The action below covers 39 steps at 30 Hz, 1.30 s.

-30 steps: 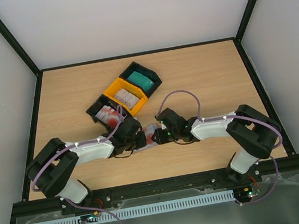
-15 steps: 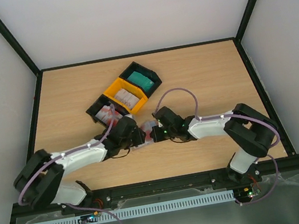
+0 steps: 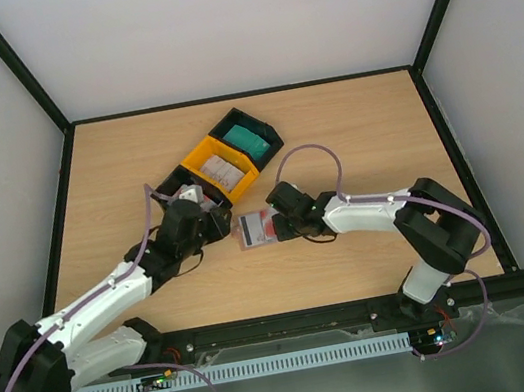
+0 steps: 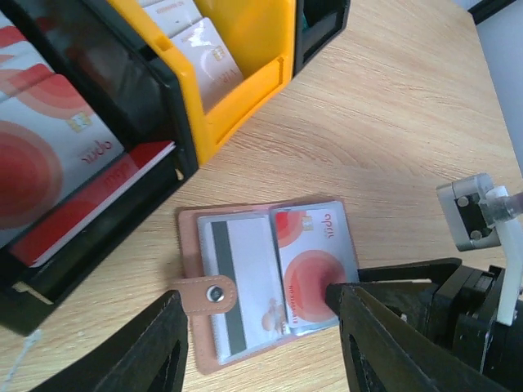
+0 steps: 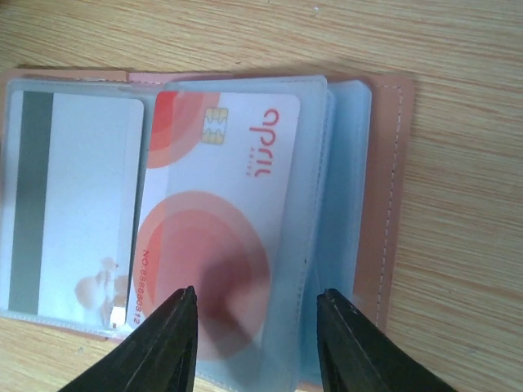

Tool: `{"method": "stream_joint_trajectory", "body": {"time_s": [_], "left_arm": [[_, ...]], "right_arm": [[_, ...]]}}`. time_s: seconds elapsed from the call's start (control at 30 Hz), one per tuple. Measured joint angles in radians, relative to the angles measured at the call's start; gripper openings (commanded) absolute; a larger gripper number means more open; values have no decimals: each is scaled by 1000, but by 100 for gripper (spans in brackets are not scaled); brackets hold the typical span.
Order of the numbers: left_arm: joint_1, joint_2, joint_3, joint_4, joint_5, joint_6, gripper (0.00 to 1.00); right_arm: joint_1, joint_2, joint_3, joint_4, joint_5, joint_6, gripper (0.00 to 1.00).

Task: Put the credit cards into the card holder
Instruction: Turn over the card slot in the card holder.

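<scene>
The holder [image 4: 265, 273] lies open on the desk [image 4: 392, 122] between the two claws, long axis running from one to the other, with a card [image 5: 221, 229] in the pocket on the right claw's side. The right claw [image 5: 257, 294] hangs open over that pocket, gripping nothing. The left claw [image 4: 261, 298], also open and empty, is nearer the cards [image 4: 49, 163] in the black tray [image 4: 180, 139] just ahead, so the next pick looks to be its job.
</scene>
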Motion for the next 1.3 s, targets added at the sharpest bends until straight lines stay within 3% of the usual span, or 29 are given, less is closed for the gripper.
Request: {"method": "stream_joint_trajectory", "body": {"time_s": [0.47,0.87,0.97,1.13,1.3], "left_arm": [[85,-140,-41,-126,74,46,54],[86,-100,-48,-139,142,53,53],[88,-80,-56,-121,166,53,48],[89,-18,-87,-1,275,45,30],[85,95,-100,117,356,29,28]], "right_arm": [[0,79,111,-84,-3,24,28],[2,54,98,-42,-85,106,28],[2,43,79,-10,-104,131,28],[2,43,51,31,-113,159,29],[2,47,26,69,-110,170,28]]}}
